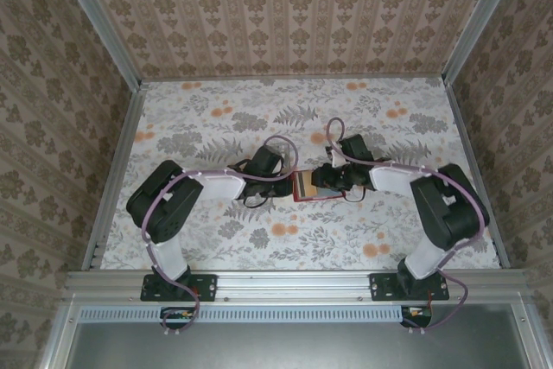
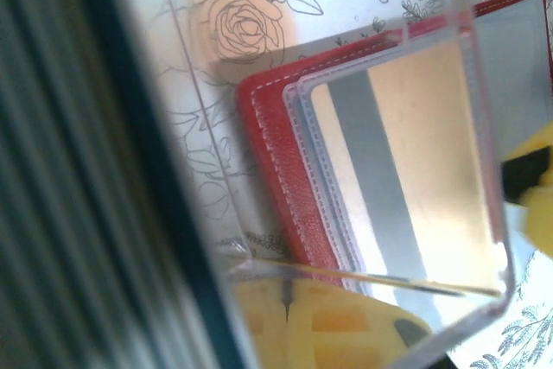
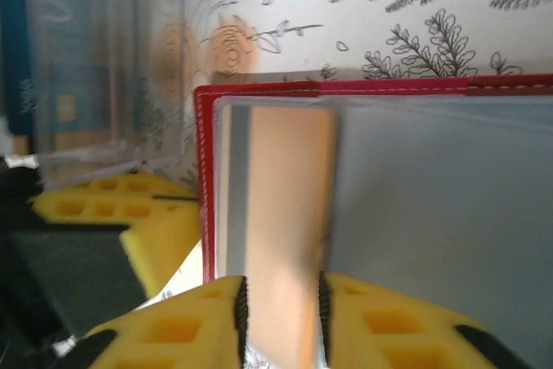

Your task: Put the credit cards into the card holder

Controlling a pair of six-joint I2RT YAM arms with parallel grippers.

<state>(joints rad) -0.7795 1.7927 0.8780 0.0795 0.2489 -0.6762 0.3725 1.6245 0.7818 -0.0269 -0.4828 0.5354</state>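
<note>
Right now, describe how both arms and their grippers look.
The left arm and right arm match: bulky black joint housings, white link shells, black bases on a silver rail, a lilac cable looping along each. The right gripper has yellow fingers moulded with square recesses.

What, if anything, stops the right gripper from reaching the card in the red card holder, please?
Probably nothing, so yes: the right gripper sits at the card, whose near end shows between its yellow fingers, and the card holder lies open. The left gripper is right by the card holder too.
</note>
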